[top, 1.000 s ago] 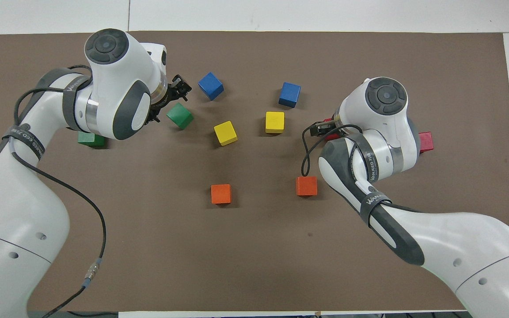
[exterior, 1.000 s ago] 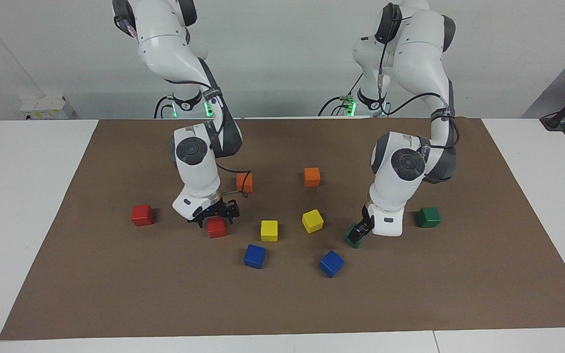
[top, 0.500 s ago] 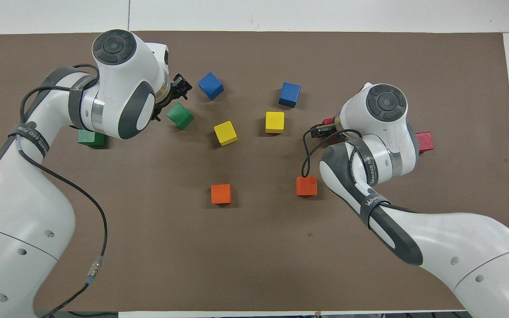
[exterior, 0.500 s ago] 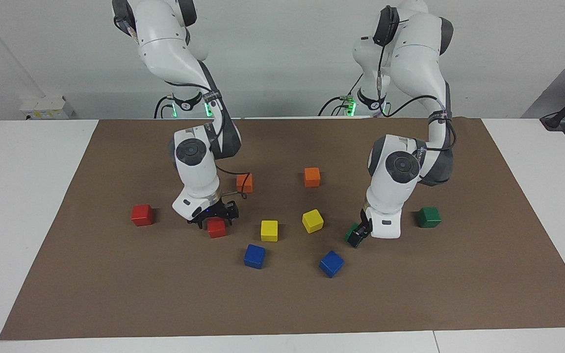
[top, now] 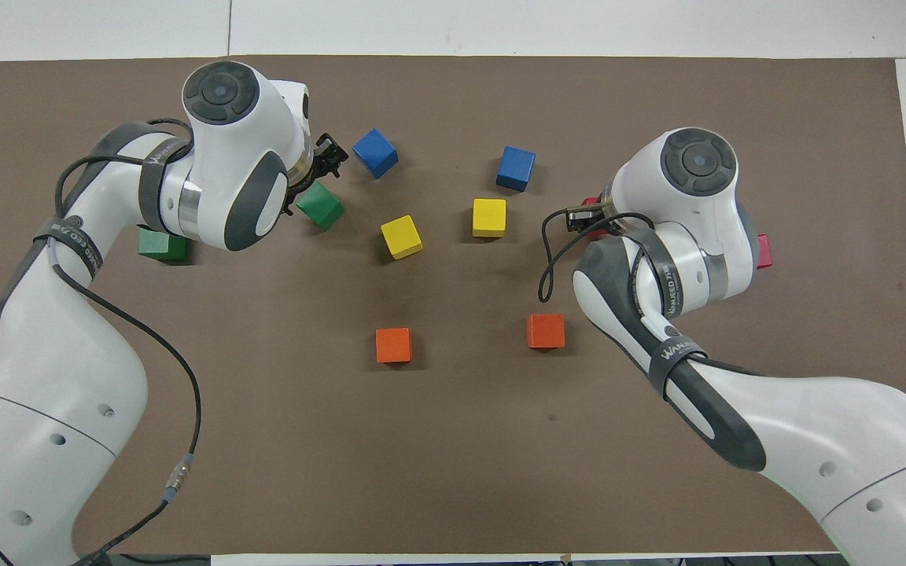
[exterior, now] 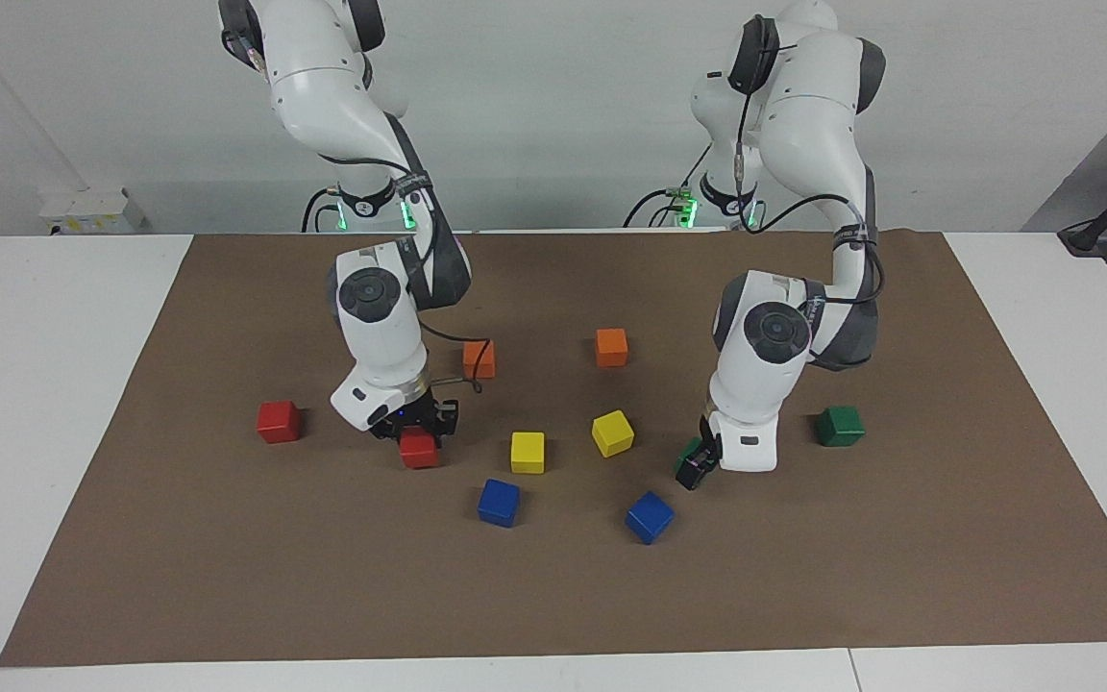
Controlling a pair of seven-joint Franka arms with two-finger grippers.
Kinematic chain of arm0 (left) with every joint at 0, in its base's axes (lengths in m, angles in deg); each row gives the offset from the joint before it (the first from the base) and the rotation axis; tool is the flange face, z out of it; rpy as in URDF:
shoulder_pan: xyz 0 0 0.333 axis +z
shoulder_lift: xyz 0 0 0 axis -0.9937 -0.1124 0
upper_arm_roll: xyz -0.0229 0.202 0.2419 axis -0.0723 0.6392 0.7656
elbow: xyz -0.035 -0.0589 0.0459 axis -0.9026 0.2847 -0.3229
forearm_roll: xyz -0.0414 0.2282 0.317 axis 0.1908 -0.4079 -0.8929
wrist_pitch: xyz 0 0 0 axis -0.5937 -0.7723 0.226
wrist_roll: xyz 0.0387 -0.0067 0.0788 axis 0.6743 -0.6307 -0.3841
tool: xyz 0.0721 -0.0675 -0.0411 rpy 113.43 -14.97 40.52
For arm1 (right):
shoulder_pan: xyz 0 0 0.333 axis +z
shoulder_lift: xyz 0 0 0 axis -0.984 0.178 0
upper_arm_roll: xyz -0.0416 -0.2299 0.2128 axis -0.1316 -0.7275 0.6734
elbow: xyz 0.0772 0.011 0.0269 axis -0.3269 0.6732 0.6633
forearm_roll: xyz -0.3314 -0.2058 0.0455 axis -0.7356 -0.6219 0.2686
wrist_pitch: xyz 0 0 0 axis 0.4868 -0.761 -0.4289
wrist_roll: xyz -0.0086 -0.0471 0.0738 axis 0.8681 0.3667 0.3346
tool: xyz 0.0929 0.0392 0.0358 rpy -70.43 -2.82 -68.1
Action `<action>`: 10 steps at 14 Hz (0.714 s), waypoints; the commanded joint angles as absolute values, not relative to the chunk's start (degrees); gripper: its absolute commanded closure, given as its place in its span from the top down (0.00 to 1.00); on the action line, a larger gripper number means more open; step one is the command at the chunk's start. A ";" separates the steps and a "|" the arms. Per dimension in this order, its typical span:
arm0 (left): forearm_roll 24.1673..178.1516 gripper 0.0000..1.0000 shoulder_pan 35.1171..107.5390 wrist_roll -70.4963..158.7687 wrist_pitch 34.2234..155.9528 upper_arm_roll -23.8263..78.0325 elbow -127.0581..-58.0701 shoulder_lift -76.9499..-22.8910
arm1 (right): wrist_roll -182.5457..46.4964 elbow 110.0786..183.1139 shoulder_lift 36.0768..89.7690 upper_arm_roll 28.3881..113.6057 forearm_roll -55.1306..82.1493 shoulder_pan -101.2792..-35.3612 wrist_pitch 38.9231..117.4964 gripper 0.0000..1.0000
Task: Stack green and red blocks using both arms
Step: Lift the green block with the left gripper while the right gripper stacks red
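Brown mat [exterior: 227, 577]; right gripper [exterior: 418, 437] clamps red block [exterior: 419, 450].

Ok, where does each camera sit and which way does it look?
Facing view: high across the table, looking at the robots; both arms show down from their bases, the right tool shut on a red cube, the left tool open at a green cube.
Overhead view: above the robots' end, looking steeply down and forward; both arms enter from the bottom.
Shared: brown mat, all ten cubes, turned half around.
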State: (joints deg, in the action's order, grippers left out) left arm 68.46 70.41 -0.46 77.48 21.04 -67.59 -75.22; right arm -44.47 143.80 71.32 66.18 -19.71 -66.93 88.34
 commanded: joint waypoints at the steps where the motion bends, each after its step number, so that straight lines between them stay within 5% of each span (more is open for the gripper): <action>1: 67.06 1.00 69.83 -1.68 80.36 21.78 -69.58 -75.28 | -44.81 136.65 70.09 66.43 -19.98 -69.27 80.43 0.00; 10: 67.06 1.00 69.66 -3.09 82.48 21.78 -72.05 -75.02 | -71.33 134.60 66.74 66.52 -19.72 -83.06 74.78 0.00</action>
State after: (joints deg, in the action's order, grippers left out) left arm 68.33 70.33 -1.46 81.18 21.14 -70.88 -75.56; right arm -65.52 133.53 68.12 65.84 -19.75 -79.02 75.12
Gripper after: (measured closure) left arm 0.000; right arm 0.445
